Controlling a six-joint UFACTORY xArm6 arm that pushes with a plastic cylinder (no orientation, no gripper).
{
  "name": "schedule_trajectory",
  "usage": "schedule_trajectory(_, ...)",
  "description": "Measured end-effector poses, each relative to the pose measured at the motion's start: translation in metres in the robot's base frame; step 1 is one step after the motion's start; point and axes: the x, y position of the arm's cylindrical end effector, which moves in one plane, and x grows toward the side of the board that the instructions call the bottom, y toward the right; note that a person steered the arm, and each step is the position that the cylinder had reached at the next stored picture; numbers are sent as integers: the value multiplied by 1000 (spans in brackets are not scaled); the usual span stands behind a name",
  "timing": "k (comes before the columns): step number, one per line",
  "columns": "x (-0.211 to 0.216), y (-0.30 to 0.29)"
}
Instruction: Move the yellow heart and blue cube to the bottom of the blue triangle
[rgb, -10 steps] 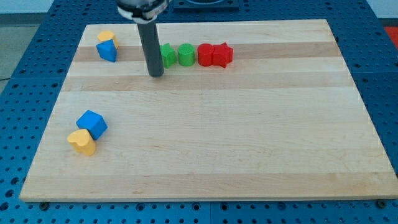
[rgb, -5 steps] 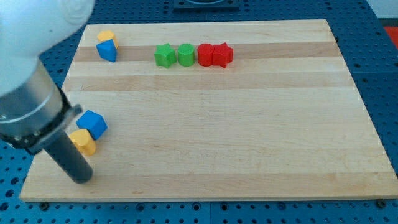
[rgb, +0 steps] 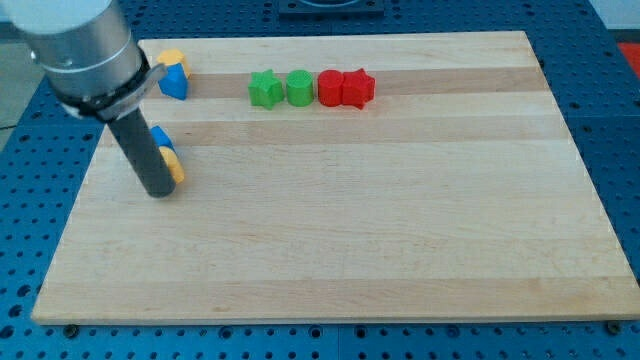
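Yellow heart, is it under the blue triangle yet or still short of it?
Short. The yellow heart sits below the blue triangle with the blue cube between; my tip touches it.

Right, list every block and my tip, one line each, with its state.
My tip: on the board, against the yellow heart.
Yellow heart: mostly hidden by the rod.
Blue cube: partly hidden, touching the heart.
Blue triangle: view's top left, beside a yellow block.
Green star, green block, red block, red star: one row.

No readable text, label, brand, number or sign anywhere: none on the wooden board (rgb: 400, 230), none on the coloured blocks, none on the blue perforated table (rgb: 620, 150), none on the arm.
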Motion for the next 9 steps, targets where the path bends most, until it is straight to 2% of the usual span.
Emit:
schedule_trajectory(1,-22,-3)
schedule_trajectory(3,-16,-31)
schedule_trajectory(6,-82,-30)
schedule_trajectory(9,-96,-67)
